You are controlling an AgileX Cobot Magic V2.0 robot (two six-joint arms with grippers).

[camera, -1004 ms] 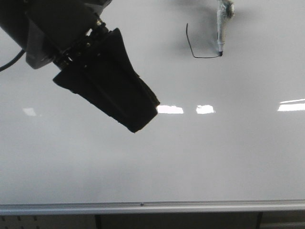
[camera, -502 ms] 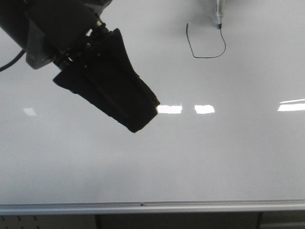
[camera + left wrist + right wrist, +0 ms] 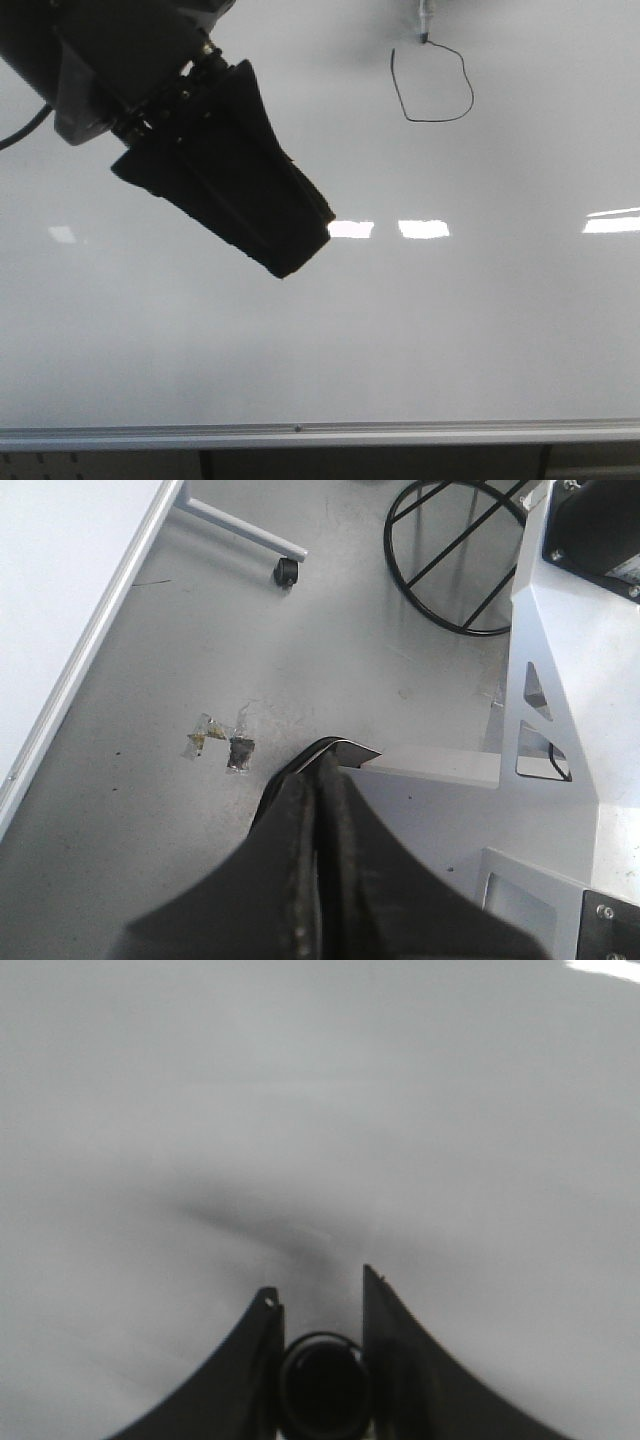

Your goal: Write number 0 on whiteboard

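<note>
1. Your right hand [image 3: 318, 1360] has its two dark fingers [image 3: 400, 1360] closed around a round black marker barrel [image 3: 322, 1385], which sits squeezed between them in the right wrist view and faces the pale board.
2. In the front view you see only the marker [image 3: 425, 25] tip near the top edge of the whiteboard [image 3: 450, 330]; the right hand itself lies outside that view.
3. The marker tip touches the board at the top of the number 0 [image 3: 432, 83], just right of the stroke's starting end.
4. The number 0 is a thin black loop near the top edge of the whiteboard, right of centre. A small gap at its upper left leaves it not quite closed.
5. Your left hand [image 3: 300, 240] hangs in front of the board's upper left area, its fingers [image 3: 300, 880] pressed flat together with nothing between them.
6. It sits well apart from the loop, to the loop's lower left.
7. Three bright light reflections [image 3: 424, 229] lie in a row across the middle of the board.
8. The silver bottom rail [image 3: 300, 433] runs along the board's lower edge.
9. In the left wrist view, the grey floor [image 3: 330, 650] shows scraps of tape [image 3: 222, 740], a castor wheel [image 3: 287, 574] and a black wire ring [image 3: 455, 555].
</note>
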